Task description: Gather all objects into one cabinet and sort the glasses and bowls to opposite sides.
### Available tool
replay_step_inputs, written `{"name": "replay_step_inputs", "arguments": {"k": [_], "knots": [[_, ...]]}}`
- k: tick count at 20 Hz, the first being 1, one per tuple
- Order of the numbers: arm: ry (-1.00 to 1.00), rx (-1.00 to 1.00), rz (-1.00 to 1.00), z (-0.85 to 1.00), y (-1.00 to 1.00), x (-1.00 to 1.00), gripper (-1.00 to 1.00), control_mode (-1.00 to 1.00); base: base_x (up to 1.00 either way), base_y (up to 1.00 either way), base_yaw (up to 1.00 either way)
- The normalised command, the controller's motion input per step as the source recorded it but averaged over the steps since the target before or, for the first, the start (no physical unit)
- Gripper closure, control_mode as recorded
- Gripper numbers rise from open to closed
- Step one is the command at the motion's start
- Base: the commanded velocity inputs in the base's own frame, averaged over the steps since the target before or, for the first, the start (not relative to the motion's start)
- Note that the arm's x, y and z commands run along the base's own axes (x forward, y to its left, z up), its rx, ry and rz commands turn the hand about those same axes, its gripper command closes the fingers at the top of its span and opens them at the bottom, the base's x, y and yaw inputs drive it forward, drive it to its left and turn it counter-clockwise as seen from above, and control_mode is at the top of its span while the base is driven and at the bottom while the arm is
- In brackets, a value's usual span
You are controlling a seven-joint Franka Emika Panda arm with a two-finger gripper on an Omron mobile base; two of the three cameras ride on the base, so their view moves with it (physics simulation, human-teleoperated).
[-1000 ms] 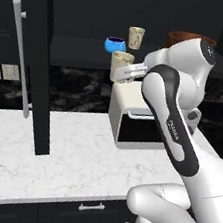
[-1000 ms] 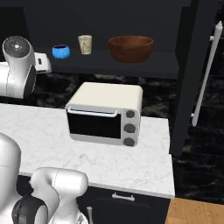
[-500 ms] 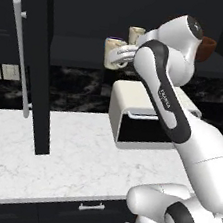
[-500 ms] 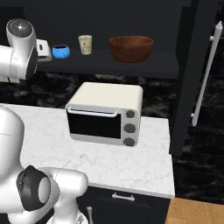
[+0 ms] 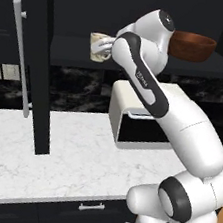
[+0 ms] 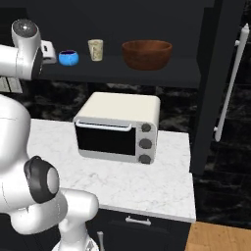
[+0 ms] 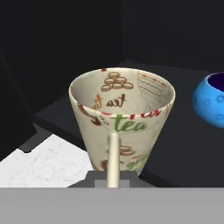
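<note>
Gripper clenched on a beige cup, held upright in the air at the left end of the cabinet shelf. Blue bowl, 2nd cup and brown bowl already sit on it. Step in hand looks like placing this cup. Next: set it down at the shelf's left end, apart from the bowls; blue bowl is close, so go easy.

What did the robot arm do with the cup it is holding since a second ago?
The gripper, shut on the held cup, lifted it higher, up to the level of the cabinet shelf and toward its left end. The blue bowl, the other cup, the brown bowl and the toaster oven stayed put.
</note>
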Motion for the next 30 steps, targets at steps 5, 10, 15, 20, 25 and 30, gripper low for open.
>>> {"name": "replay_step_inputs", "arguments": {"k": [5,10,15,20,25,30], "knots": [[0.01,0.0,0.0,0.0,0.51,0.54,1.0,-1.0,0.0,0.0,0.0],[0.06,0.0,0.0,-0.01,0.4,0.37,1.0,-1.0,0.0,0.0,0.0],[0.0,0.0,0.0,-0.18,0.19,0.15,1.0,-1.0,0.0,0.0,0.0],[-0.15,0.0,-0.03,-0.18,0.03,0.01,1.0,-1.0,0.0,0.0,0.0],[-0.15,0.0,-0.03,-0.24,0.01,0.13,1.0,-1.0,0.0,0.0,0.0],[0.0,0.0,0.0,-0.06,0.15,0.41,1.0,-1.0,0.0,0.0,0.0]]}}
